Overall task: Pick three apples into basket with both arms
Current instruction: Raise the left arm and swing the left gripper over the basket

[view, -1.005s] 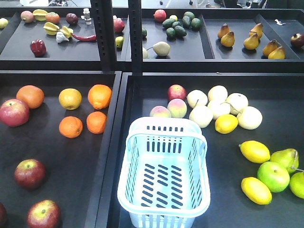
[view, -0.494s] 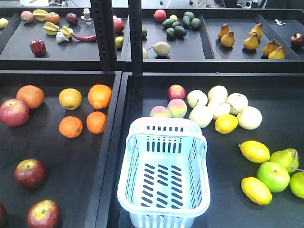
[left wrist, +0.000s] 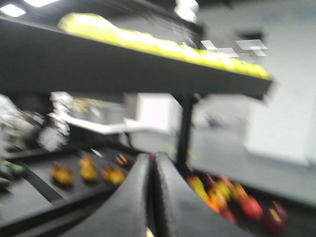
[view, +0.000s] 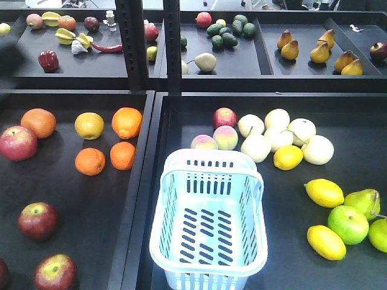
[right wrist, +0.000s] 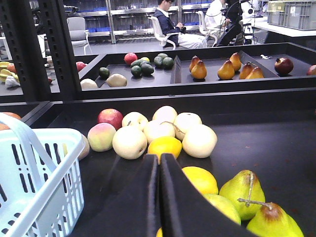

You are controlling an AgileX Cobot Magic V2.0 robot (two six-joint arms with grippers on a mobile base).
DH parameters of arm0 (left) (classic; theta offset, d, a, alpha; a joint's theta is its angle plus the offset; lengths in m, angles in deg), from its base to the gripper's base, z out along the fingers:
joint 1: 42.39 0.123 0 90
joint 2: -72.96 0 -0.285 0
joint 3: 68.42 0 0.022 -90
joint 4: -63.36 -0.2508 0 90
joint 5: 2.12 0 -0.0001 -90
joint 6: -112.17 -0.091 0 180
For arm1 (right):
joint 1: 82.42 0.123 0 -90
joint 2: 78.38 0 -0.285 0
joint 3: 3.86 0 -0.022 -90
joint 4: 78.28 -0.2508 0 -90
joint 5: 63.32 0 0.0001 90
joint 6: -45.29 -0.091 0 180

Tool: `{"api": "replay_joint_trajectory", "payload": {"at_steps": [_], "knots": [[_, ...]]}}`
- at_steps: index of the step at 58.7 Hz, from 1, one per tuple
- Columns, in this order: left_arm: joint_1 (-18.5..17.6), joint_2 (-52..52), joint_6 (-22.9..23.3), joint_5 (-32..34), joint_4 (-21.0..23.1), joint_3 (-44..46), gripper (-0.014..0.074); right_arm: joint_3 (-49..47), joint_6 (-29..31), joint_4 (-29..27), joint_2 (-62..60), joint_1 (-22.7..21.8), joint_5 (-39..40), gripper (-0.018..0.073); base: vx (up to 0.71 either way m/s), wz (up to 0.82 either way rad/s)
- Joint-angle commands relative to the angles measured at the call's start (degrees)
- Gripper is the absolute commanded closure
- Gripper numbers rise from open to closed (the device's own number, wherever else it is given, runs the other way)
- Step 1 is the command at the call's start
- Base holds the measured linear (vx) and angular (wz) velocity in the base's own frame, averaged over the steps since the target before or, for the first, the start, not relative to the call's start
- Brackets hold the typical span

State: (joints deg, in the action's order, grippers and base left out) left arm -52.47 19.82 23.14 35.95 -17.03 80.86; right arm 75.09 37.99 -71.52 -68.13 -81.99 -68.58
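The pale blue basket [view: 205, 223] stands with nothing in it at the front centre, at the left end of the right tray; its rim [right wrist: 49, 134] shows at the left of the right wrist view. Three dark red apples lie in the left tray: one at the left edge [view: 17, 142], one nearer the front [view: 37, 220], one at the front edge [view: 54, 272]. Only my left arm shows in the front view, as a dark blur at the far left edge. My right gripper [right wrist: 159, 156] is shut with nothing in it, low over the right tray beside the basket. My left gripper [left wrist: 153, 157] is shut, held high, its view blurred.
Oranges [view: 124, 122] lie behind the apples. The right tray holds a red apple [view: 225, 116], peaches, pale round fruit [view: 278, 136], lemons [view: 325, 193], green apples [view: 347, 223] and a pear [right wrist: 244, 190]. Black shelf posts [view: 148, 45] rise at the back, before an upper shelf of fruit.
The fruit and the basket have not moved. A faint dark blur has come in at the far left edge over the upper shelf.
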Motion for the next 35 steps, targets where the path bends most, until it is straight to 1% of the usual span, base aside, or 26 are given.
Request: {"api": "replay_joint_trajectory", "payload": {"at_steps": [1, 2, 5, 11, 19, 22, 26, 28, 31, 34, 35], "knots": [[-0.5, -5.8, 9.3, 7.0, -10.7, 7.2, 0.0559, 0.6, 0.3, 0.2, 1.1, 0.0, 4.1, 0.0564, 0.0, 0.0], [-0.5, -6.9, 10.6, 7.6, -11.8, 8.1, 0.0547, 0.6, 0.3, 0.2, 1.1, 0.0, 4.1, 0.0564, 0.0, 0.0], [-0.5, -9.5, 12.6, 9.3, -15.5, 11.5, 0.051, 0.6, 0.3, 0.2, 1.1, 0.0, 4.1, 0.0564, 0.0, 0.0], [-0.5, -14.6, 16.5, 11.7, -21.7, 17.7, 0.0388, 0.6, 0.3, 0.2, 1.1, 0.0, 4.1, 0.0564, 0.0, 0.0], [-0.5, -20.4, 16.8, 14.5, -21.5, 23.8, 0.0183, 0.6, 0.3, 0.2, 1.1, 0.0, 4.1, 0.0564, 0.0, 0.0], [-0.5, -22.5, 17.2, 15.1, -21.5, 26.1, 0.012, 0.6, 0.3, 0.2, 1.1, 0.0, 4.1, 0.0564, 0.0, 0.0], [-0.5, -25.3, 18.7, 15.8, -21.5, 28.3, 0.0059, 0.6, 0.3, 0.2, 1.1, 0.0, 4.1, 0.0564, 0.0, 0.0], [-0.5, -26.9, 19.5, 16.8, -21.5, 29.5, 0.0045, 0.6, 0.3, 0.2, 1.1, 0.0, 4.1, 0.0564, 0.0, 0.0], [-0.5, -29.4, 19.5, 18.1, -21.5, 30.8, 0.0043, 0.6, 0.3, 0.2, 1.1, 0.0, 4.1, 0.0564, 0.0, 0.0], [-1.1, -31.4, 18.7, 18.6, -21.5, 31.7, 0.0049, 0.6, 0.3, 0.2, 1.1, 0.0, 4.1, 0.0564, 0.0, 0.0], [-1.5, -32.3, 17.8, 18.6, -21.5, 31.9, 0.0053, 0.6, 0.3, 0.2, 1.1, 0.0, 4.1, 0.0564, 0.0, 0.0]]}}
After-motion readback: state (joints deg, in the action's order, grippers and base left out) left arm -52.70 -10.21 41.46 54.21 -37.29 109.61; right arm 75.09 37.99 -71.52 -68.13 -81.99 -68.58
